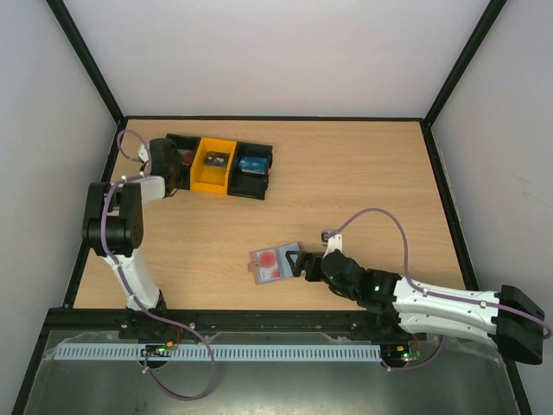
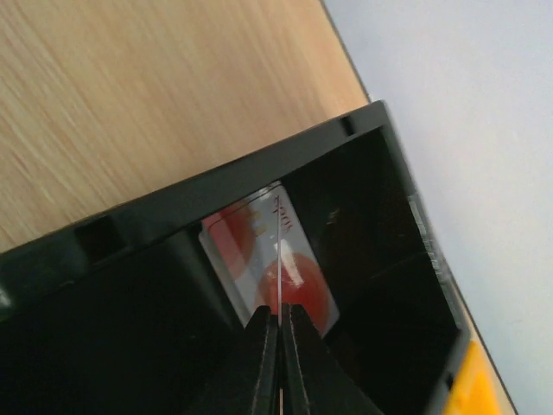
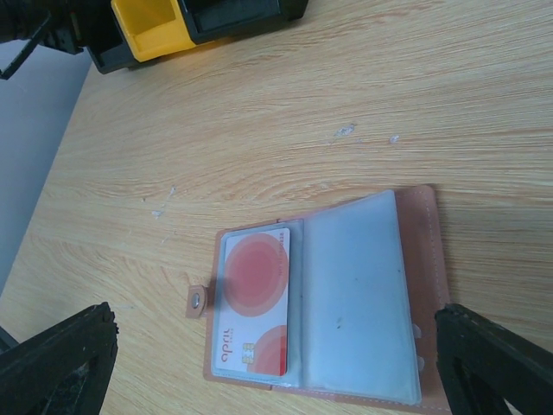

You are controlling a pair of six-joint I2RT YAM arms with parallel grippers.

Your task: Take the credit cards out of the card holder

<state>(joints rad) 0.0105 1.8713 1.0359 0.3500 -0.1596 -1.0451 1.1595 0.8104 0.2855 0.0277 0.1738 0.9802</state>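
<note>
Left arm point(image 1: 112, 220) stands folded upright, forearm reaching toward the far left corner; the left gripper point(image 2: 278, 322) has its jaws pressed together, seemingly pinching a credit card point(image 2: 279, 251) edge-on. Right arm point(image 1: 432, 303) stretches low and leftward, right gripper point(image 1: 295, 262) spread wide

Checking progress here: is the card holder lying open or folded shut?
Open. The card holder lies spread flat, both pocket panels facing up; one holds a red card, the other looks empty.

The table point(image 3: 346, 86) is smooth, matt wood-grain. The card holder point(image 3: 429, 259) has a leather-like brown rim and clear glossy plastic pockets, with a metal snap point(image 3: 198, 299) at its nine o'clock edge. The credit card point(image 2: 259, 251) and black bin point(image 2: 173, 207) are shiny plastic
</note>
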